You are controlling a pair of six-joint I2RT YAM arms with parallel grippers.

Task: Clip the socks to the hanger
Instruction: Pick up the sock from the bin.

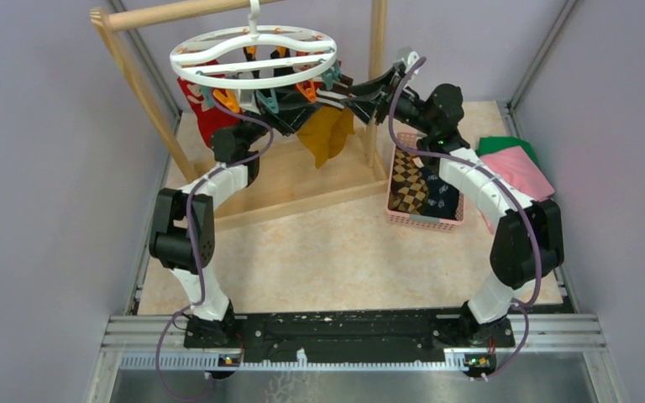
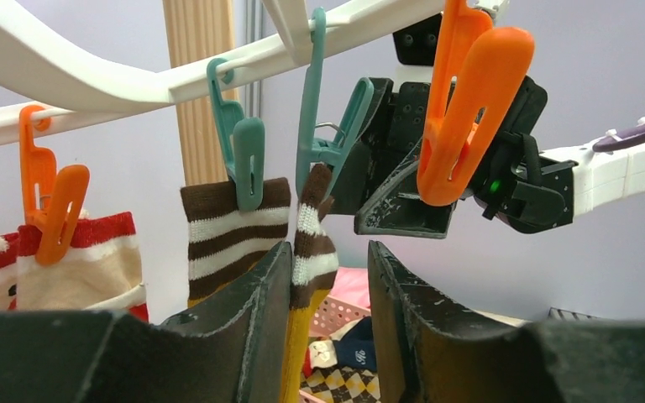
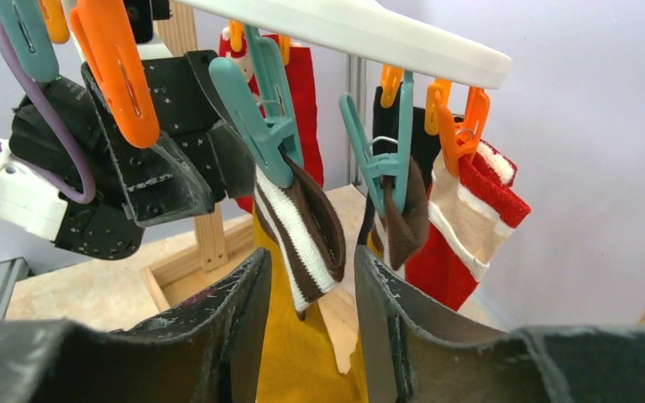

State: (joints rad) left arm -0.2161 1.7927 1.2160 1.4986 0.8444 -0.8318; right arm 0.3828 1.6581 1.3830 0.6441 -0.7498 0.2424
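Note:
The white ring hanger (image 1: 252, 52) hangs from the wooden rack. A mustard sock (image 1: 326, 130) with a brown-white striped cuff (image 2: 315, 235) hangs from a teal clip (image 2: 323, 143). My left gripper (image 2: 327, 252) is open; the cuff hangs between its fingers, against the left one. My right gripper (image 3: 306, 260) is open just below a teal clip (image 3: 260, 126), with a striped cuff between its fingers. Its fingers (image 2: 403, 193) sit close behind that clip. A second striped cuff (image 2: 235, 227) hangs from another teal clip (image 2: 243, 151). Red socks (image 1: 201, 105) hang at the left.
A pink basket (image 1: 420, 220) at the right holds argyle and navy socks. Pink cloth (image 1: 521, 172) and green cloth (image 1: 500, 144) lie beyond it. An empty orange clip (image 2: 470, 101) dangles in front of the right gripper. The wooden rack post (image 1: 376, 50) stands beside the right arm.

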